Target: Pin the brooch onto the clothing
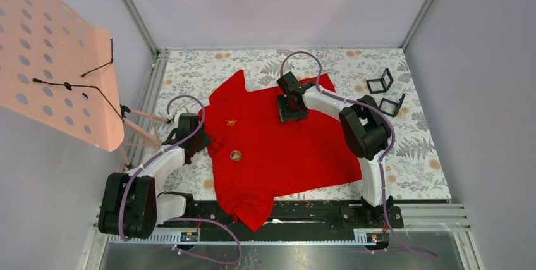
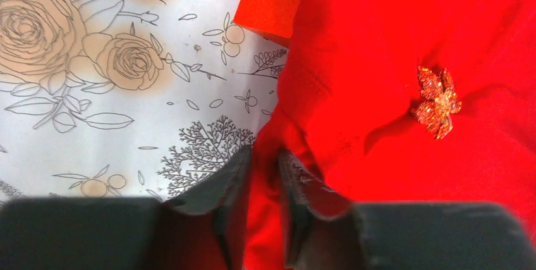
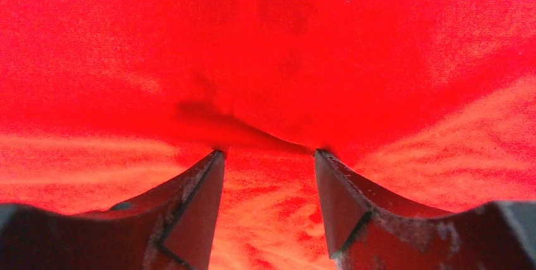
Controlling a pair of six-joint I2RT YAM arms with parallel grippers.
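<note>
left arm (image 1: 158, 165) bent, left fingers (image 2: 235, 181) pinching clothing (image 2: 379, 42) | right arm (image 1: 354, 124) extended forward, right fingers (image 3: 202, 188) spread

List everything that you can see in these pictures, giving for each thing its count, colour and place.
shirt: one, bright red, spread in the middle of the table cover.
brooch: one, glittering orange-gold flower, on the shirt near its left edge.
round badge: one, brownish, on the shirt, nearer the arm bases than the brooch.
small frames: two, black, far right.
perforated board: one, pink, left side.
wire hooks: black, on the board.
wooden sticks: at least two, pale, beside the board.
table cover: one, white, grey-and-tan floral print.
left pincer: black, shut on the shirt's left edge.
right pincer: black, open, on the shirt.
</note>
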